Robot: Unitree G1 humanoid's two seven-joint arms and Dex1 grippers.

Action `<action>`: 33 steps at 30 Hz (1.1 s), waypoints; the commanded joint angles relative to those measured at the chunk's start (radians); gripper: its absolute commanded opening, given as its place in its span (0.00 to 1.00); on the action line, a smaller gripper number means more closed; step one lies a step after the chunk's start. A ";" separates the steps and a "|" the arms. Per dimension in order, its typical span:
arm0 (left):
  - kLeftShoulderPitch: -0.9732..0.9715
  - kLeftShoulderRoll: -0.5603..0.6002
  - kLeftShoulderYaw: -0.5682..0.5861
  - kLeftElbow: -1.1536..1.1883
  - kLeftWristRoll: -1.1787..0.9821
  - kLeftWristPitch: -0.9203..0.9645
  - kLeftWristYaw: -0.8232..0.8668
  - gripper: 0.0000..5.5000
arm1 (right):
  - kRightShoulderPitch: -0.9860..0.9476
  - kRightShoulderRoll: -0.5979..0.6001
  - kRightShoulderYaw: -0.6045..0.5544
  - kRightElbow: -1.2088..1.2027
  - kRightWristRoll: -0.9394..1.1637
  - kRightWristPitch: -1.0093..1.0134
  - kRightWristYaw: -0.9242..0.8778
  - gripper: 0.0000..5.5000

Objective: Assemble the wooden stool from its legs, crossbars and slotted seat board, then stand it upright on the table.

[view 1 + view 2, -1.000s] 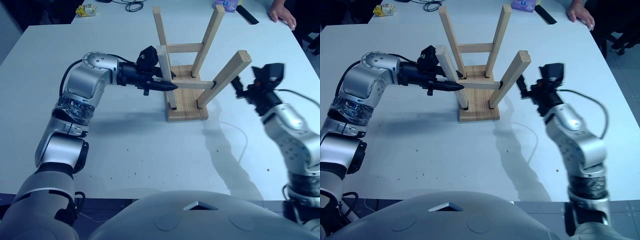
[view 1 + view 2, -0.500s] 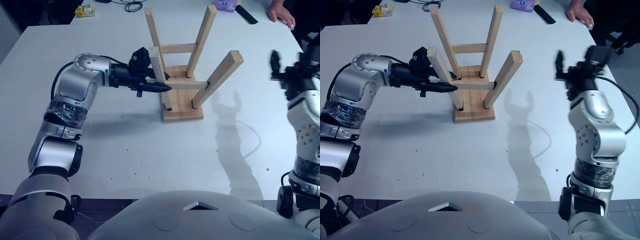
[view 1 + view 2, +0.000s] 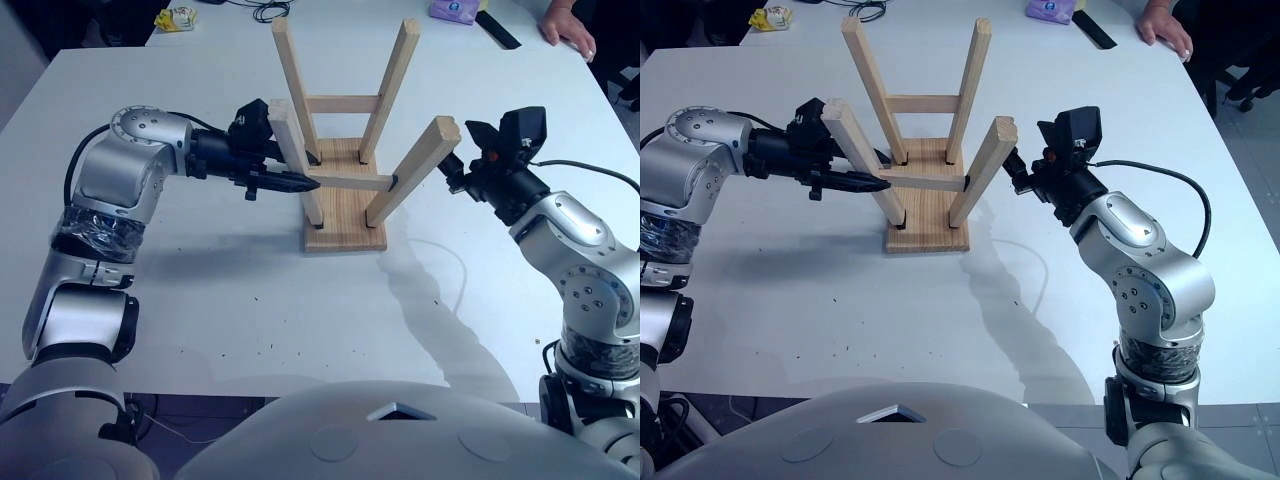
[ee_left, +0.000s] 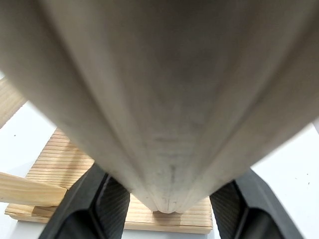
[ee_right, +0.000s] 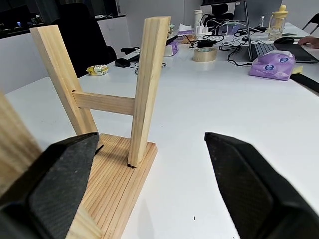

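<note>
One leg (image 4: 169, 124) clamped in left pincer (image 4: 169, 214), per wrist view; right pincer (image 5: 152, 142) gapes.

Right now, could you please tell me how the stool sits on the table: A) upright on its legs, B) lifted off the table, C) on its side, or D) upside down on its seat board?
D: the seat board lies flat on the table and all four legs point up.
</note>
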 commanded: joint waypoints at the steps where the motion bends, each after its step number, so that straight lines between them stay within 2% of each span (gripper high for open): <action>1: 0.074 -0.108 0.001 0.027 0.034 0.106 0.161 0.37 | -0.103 0.061 0.011 -0.014 0.124 -0.008 0.086 0.72; 8: 0.213 -0.122 0.192 -0.120 -0.045 0.139 0.322 0.38 | -0.175 0.054 -0.091 0.056 0.167 -0.010 0.113 0.72; 12: 0.259 -0.109 0.214 -0.171 -0.049 0.138 0.333 0.38 | -0.188 0.031 -0.087 0.079 0.162 -0.016 0.141 0.72; 15: 0.277 -0.094 0.186 -0.176 -0.016 0.109 0.303 0.38 | -0.193 0.025 -0.078 0.089 0.145 -0.024 0.151 0.72; 16: 0.280 -0.086 0.175 -0.173 -0.005 0.099 0.285 0.44 | -0.195 0.022 -0.075 0.090 0.143 -0.026 0.156 0.72; 21: 0.275 -0.039 0.131 -0.134 0.042 0.066 0.193 0.58 | -0.209 0.010 -0.095 0.063 0.182 -0.051 0.207 0.72; 25: 0.260 -0.054 0.137 -0.088 0.062 0.062 0.199 0.67 | -0.305 0.066 -0.174 0.034 0.382 -0.081 0.161 0.72; 29: 0.283 -0.063 0.169 -0.083 0.067 0.069 0.238 0.67 | -0.380 0.070 -0.184 0.014 0.538 -0.100 0.079 0.72; 33: 0.326 -0.062 0.222 -0.113 0.046 0.083 0.275 0.67 | -0.374 0.049 -0.098 0.001 0.517 -0.080 0.052 0.72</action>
